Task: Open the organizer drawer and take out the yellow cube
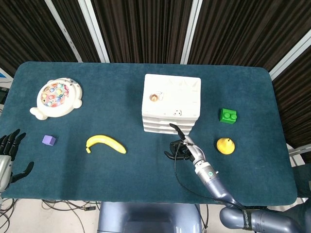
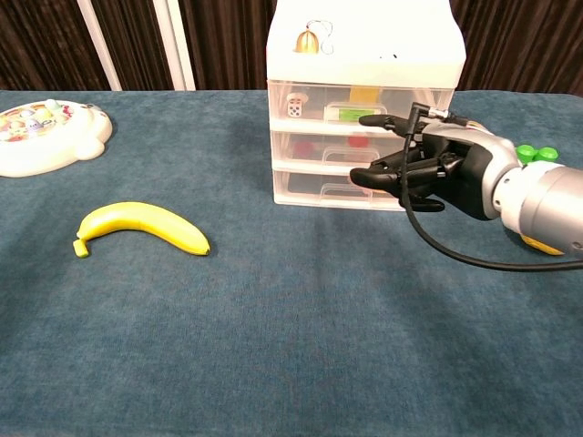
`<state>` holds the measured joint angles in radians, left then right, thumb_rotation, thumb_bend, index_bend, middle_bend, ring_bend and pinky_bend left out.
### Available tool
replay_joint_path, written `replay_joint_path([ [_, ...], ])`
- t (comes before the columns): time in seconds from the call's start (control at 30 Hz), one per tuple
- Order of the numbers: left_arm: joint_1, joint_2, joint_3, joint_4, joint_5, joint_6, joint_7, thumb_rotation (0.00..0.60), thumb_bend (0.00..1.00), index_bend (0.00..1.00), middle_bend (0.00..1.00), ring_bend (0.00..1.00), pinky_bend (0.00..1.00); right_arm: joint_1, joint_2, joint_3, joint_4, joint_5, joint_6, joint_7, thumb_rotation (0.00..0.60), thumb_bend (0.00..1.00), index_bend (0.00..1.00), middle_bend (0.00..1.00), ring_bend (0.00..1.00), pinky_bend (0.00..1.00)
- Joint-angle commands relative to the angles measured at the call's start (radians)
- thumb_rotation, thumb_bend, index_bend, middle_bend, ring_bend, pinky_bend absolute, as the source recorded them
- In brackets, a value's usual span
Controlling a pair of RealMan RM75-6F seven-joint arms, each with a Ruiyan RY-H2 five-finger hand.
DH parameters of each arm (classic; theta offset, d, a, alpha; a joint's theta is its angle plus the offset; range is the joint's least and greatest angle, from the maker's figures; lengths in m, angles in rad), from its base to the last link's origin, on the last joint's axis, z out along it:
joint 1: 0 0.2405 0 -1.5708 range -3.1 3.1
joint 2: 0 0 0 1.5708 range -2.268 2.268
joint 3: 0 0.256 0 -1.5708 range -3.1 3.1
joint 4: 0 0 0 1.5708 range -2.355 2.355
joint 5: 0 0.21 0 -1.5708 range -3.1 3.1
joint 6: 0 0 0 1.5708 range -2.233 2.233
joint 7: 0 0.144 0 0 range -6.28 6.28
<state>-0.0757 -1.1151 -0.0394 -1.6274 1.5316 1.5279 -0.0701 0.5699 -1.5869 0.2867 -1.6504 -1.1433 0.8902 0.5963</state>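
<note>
A: Status on my right hand [image 2: 428, 168]?

B: It's in front of the white three-drawer organizer [image 2: 363, 100], fingers spread, holding nothing. One finger reaches out level with the top drawer [image 2: 361, 107]; the rest point at the middle and bottom drawer fronts. Can't tell if any fingertip touches plastic.

A: Drawers?

B: All three pushed in. A yellowish shape shows through the top drawer's clear front, behind its handle, just past my extended finger. Can't confirm it's the yellow cube. There's a die in the same drawer, further left.

A: Around the hand?

B: Lemon [image 1: 225, 145] just to its right on the cloth, green brick [image 1: 228, 115] beyond that, beside the organizer. Banana [image 2: 141, 226] well off to its left, purple cube [image 1: 48, 140] and fishing-game toy [image 1: 56, 97] further out that way.

A: My left hand [image 1: 8, 158]?

B: At the table's far left edge, fingers apart, nothing in it.
</note>
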Motion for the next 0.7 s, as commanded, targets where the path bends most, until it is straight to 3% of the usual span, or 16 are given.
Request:
replay_joint_path([
  [0.03, 0.0, 0.0, 0.0, 0.001, 0.0, 0.0, 0.0, 0.6, 0.31, 0.04, 0.0, 0.0, 0.0, 0.008, -0.012, 0.009, 0.008, 0.01, -0.003, -0.008, 0.6, 0.35, 0.0, 0.78, 0.87, 0.99],
  [0.7, 0.002, 0.001, 0.001, 0.002, -0.002, -0.002, 0.002, 0.6, 0.31, 0.04, 0.0, 0.0, 0.0, 0.042, -0.045, 0.048, 0.044, 0.05, -0.043, -0.014, 0.6, 0.35, 0.0, 0.79, 0.87, 0.99],
])
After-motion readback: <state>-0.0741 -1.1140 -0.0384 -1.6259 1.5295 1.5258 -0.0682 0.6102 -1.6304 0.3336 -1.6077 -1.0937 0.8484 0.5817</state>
